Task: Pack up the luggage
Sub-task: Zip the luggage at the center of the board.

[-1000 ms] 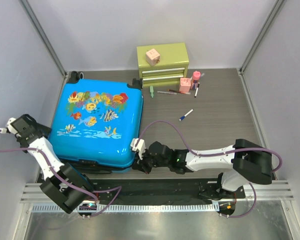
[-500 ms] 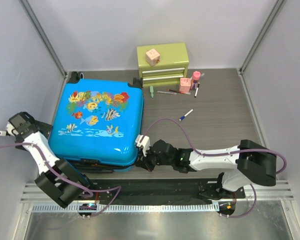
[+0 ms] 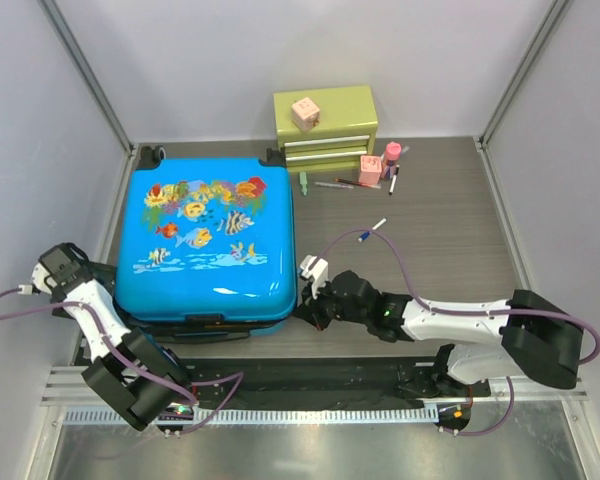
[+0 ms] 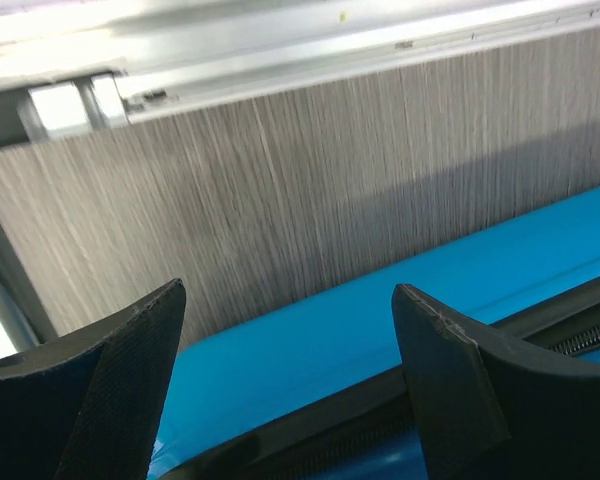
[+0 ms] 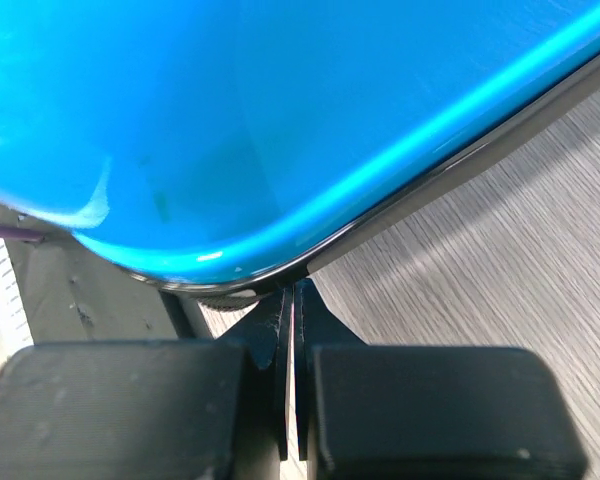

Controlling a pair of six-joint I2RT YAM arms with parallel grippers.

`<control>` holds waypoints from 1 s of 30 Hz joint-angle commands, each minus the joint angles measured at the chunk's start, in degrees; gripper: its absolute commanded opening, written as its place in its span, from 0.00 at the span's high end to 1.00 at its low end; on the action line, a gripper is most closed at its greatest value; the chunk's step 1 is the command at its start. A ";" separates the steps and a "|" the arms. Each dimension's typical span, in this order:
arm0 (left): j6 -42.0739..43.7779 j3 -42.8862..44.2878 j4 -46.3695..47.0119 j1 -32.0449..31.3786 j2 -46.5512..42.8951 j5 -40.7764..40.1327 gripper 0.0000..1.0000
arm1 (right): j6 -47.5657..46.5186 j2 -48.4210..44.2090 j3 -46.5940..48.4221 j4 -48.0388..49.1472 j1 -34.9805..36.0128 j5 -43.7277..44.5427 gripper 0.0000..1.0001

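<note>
Grey wood-grain table (image 3: 450, 220): holds blue luggage (image 3: 205, 240) at 9 o'clock, green drawer chest (image 3: 325, 125) at 12, pens (image 3: 332, 184) beside chest, marker (image 3: 372, 231) near centre.

Interior of bright blue hard-shell fish-print suitcase (image 3: 208, 240) hidden, lid down; shell cropped by frame edges in both wrist views. Beside olive-green drawer chest (image 3: 342, 108), small pink items (image 3: 372, 170) too small to identify.

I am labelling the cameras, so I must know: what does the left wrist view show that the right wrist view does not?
Only left wrist: the left end effector open, a metal rail, the zipper. Only right wrist: the right end effector shut at a rounded corner's seam. Both: the blue luggage and the wood-grain table.
</note>
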 commanded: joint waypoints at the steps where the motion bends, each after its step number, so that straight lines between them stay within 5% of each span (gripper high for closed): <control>1: -1.63 -3.18 -4.86 -2.82 -1.04 5.87 0.16 | -1.39 -4.38 -0.46 -0.11 0.06 1.43 0.99; 12: -5.24 -6.53 -3.63 -4.67 -2.98 7.89 0.17 | -4.73 -16.60 -3.28 -10.74 2.07 -0.15 0.98; 30: -6.30 -7.49 -3.19 -4.67 -3.33 7.89 0.17 | -2.80 -9.84 5.15 -14.79 15.43 4.77 0.98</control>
